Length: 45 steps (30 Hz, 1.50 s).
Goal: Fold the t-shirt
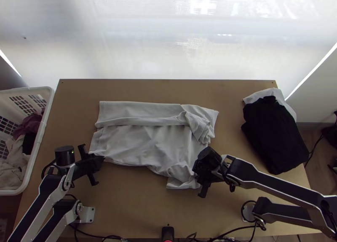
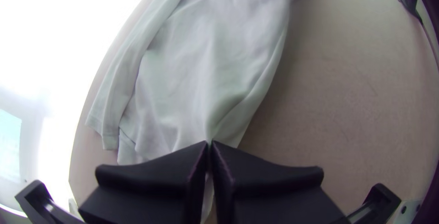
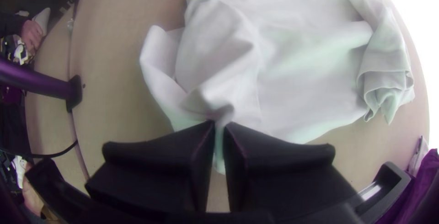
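T-shirt [image 1: 143,143], left gripper [image 1: 102,158] and right gripper [image 1: 195,168], fingers [image 2: 155,178] clenching near edge, table [image 1: 126,200] all around

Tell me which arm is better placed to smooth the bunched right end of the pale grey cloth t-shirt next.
Right, I'd judge: its black two-fingered end effector pinches the t-shirt closer to that bunched end; the left end effector pinches the opposite end.

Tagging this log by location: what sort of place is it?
Probably a home or lab laundry-folding station: a white basket of loose clothes, a dark folded pile and a pale shirt on a wooden table.
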Tool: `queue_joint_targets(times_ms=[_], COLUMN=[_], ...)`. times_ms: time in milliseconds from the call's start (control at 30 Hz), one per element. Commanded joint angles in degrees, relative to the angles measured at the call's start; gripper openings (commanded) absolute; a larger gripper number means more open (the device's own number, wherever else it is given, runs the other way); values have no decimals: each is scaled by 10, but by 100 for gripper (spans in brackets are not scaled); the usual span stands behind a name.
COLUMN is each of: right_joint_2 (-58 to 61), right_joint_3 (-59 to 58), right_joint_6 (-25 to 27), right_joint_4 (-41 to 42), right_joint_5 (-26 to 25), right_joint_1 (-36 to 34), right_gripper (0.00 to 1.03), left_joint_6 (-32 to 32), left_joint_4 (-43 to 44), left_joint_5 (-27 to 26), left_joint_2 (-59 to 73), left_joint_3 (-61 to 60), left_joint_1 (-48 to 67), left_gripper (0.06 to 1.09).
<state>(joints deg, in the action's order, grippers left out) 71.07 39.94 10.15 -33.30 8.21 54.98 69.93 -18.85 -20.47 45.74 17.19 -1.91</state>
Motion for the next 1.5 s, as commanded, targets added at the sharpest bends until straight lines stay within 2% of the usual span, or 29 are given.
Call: queue_joint_targets(times_ms=[0,267,500,667,800,1000,1300,1467], right_joint_2=[-18,-62,-114,-126,-92,-22,60,109], right_joint_3=[0,19,26,44,101,173,257,307], right_joint_6=[14,27,52,55,55,87,144,150], right_joint_4=[-12,-122,-227,-234,-234,-234,-241,-246], right_joint_5=[4,55,73,73,81,91,106,123], right_joint_1=[2,-21,-41,-66,-80,-116,-201,-246], right_gripper=[3,3,3,3,3,3,3,3], left_joint_6=[15,-56,-64,-67,-124,-195,-199,-198], left_joint_4=[-14,-174,-286,-359,-401,-403,-323,-278], left_joint_5=[-3,-4,-4,-4,-3,0,1,2], left_joint_2=[15,102,71,52,54,142,274,324], left_joint_3=[21,181,227,255,308,413,486,489], left_joint_1=[-41,-104,-122,-116,-50,1,-22,-41], left_gripper=[10,10,10,10,10,10,10,10])
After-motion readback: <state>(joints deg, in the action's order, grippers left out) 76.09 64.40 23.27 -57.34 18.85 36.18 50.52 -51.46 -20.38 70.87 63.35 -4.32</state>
